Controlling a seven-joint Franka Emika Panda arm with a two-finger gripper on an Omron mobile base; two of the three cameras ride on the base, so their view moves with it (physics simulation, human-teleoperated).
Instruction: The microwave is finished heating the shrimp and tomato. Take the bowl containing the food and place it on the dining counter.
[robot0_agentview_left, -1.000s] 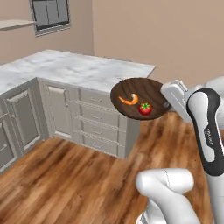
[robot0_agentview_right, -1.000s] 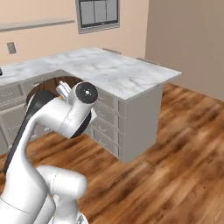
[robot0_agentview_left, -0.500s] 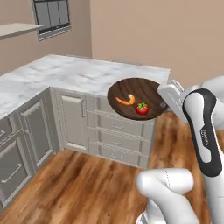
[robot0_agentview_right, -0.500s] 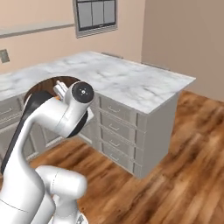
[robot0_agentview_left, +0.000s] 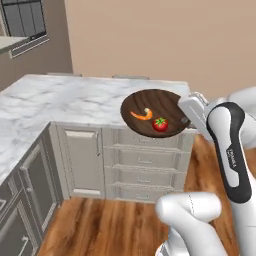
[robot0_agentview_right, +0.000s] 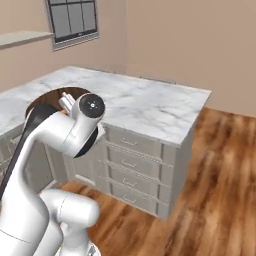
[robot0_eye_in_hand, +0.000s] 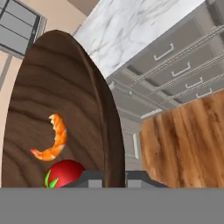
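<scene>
The dark brown wooden bowl (robot0_agentview_left: 150, 102) hangs in the air, level with the front edge of the dining counter (robot0_agentview_left: 75, 97), a white marble slab over beige drawers. Inside the bowl lie the orange shrimp (robot0_agentview_left: 142, 115) and the red tomato (robot0_agentview_left: 160, 124). My gripper (robot0_agentview_left: 187, 119) is shut on the bowl's right rim. The hand view has the bowl (robot0_eye_in_hand: 65, 109) close up, rim pinched between the fingertips, with shrimp (robot0_eye_in_hand: 53, 138) and tomato (robot0_eye_in_hand: 63, 174) near them. From the right base, the bowl's rim (robot0_agentview_right: 50, 97) peeks out behind my arm, over the dining counter (robot0_agentview_right: 150, 105). The microwave is out of view.
Beige drawer fronts (robot0_agentview_left: 145, 162) stand under the slab's end. Wooden floor (robot0_agentview_right: 220, 165) spreads to the right of the counter. A window (robot0_agentview_right: 75, 20) is set in the back wall, with a shelf (robot0_agentview_right: 22, 37) to its left.
The whole scene has shifted in both base views, so the base has driven: the counter's end now faces me closer. The bowl stays held in the gripper with shrimp and tomato inside.
</scene>
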